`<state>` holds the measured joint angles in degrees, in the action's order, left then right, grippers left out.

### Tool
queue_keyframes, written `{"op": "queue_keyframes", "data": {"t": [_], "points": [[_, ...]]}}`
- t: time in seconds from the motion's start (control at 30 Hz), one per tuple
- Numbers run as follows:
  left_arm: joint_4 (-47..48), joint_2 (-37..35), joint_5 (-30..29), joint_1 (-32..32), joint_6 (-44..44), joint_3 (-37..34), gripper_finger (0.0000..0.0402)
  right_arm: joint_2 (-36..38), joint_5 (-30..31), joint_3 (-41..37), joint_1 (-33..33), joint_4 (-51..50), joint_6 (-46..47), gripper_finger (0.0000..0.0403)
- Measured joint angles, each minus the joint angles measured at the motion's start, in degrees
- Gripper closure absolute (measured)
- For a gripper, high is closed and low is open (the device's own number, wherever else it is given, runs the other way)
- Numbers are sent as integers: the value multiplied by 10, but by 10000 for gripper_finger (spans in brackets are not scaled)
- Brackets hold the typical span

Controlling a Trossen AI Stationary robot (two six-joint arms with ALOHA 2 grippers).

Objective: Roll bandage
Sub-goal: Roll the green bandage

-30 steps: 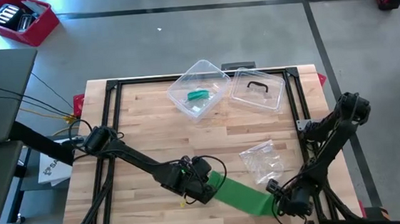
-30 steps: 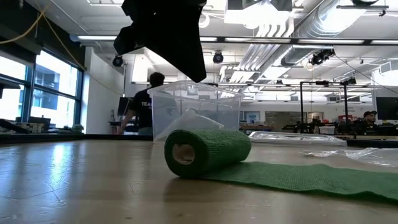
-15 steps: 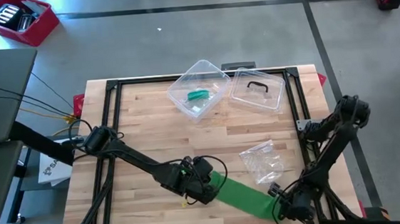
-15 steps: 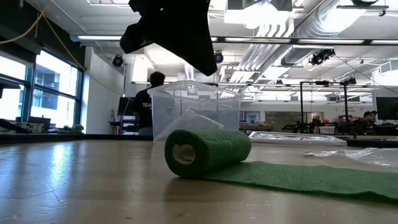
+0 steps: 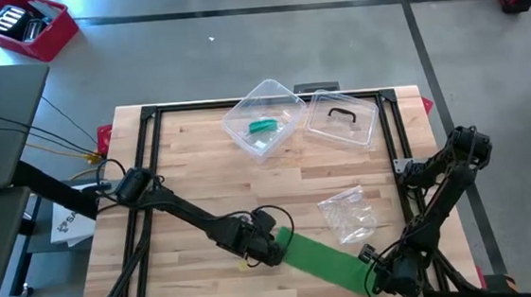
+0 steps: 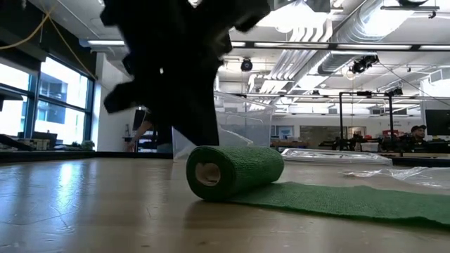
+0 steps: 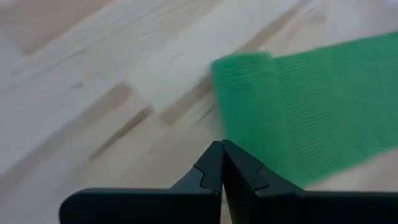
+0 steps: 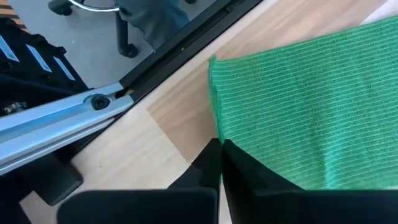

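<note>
- The green bandage (image 5: 324, 259) lies partly unrolled on the pale wooden table (image 5: 200, 163), its rolled end (image 6: 232, 171) toward the left gripper (image 5: 266, 250).
- Left gripper: fingers pressed together, just beside the roll.
- Right gripper (image 5: 387, 274): fingers pressed together at the bandage's loose end, near the table's front edge.
- Behind the table is a bright workshop with big windows (image 6: 39, 105).

The bandage (image 5: 324, 259) is a green woven cloth, matt, with a fine ribbed, slightly rough weave; its rolled part (image 6: 234, 171) shows the same crinkled texture. The bench (image 5: 201, 172) is pale wood in planks, smooth with a faint sheen, framed in black metal rails. Near its far edge, the box (image 5: 263, 117) and lid (image 5: 341, 120) are clear glossy plastic. The bag (image 5: 348, 213) is thin, crumpled clear film. Both pincers' fingers (image 7: 222, 168) look like matt black plastic.
</note>
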<state>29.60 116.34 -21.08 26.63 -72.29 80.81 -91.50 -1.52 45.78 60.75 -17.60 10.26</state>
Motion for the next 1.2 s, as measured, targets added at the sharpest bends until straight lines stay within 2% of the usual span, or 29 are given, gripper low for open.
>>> {"op": "queue_keyframes", "data": {"t": [0.1, 0.13, 0.2, 0.27, 0.37, 0.43, 0.57, 0.67, 0.87, 1.0, 1.2], "points": [[-108, -10, -4, 0, 60, 7, 401, 0, 0, 0, 0, -2, 0, 402], [-118, -16, -5, 0, 72, 16, 401, 0, 1, 0, 0, -2, 1, 402], [-90, -25, -11, -2, 88, 34, 401, 0, 6, 0, 0, -4, 2, 402], [-21, -27, -9, -4, 83, 45, 401, 0, 7, 0, 0, -5, 2, 402], [65, -27, 10, -5, 39, 45, 401, 0, 11, 0, 0, -7, 2, 402], [81, -21, 22, -5, 20, 37, 401, 0, 14, 0, 0, -8, 2, 403], [13, 5, 56, -6, 15, 13, 401, 0, 22, 0, 0, -10, 2, 403], [-51, 18, 66, -10, 40, 21, 401, 0, 24, 0, 0, -11, 2, 403], [-64, -5, -36, -10, 152, 96, 401, 0, 26, 0, -1, -15, 2, 403], [-18, -7, -51, -12, 189, 132, 401, 0, 26, 0, -2, -15, 1, 403], [141, 4, -6, -24, 54, 90, 401, 0, 26, 0, -4, -18, 2, 403]]}}
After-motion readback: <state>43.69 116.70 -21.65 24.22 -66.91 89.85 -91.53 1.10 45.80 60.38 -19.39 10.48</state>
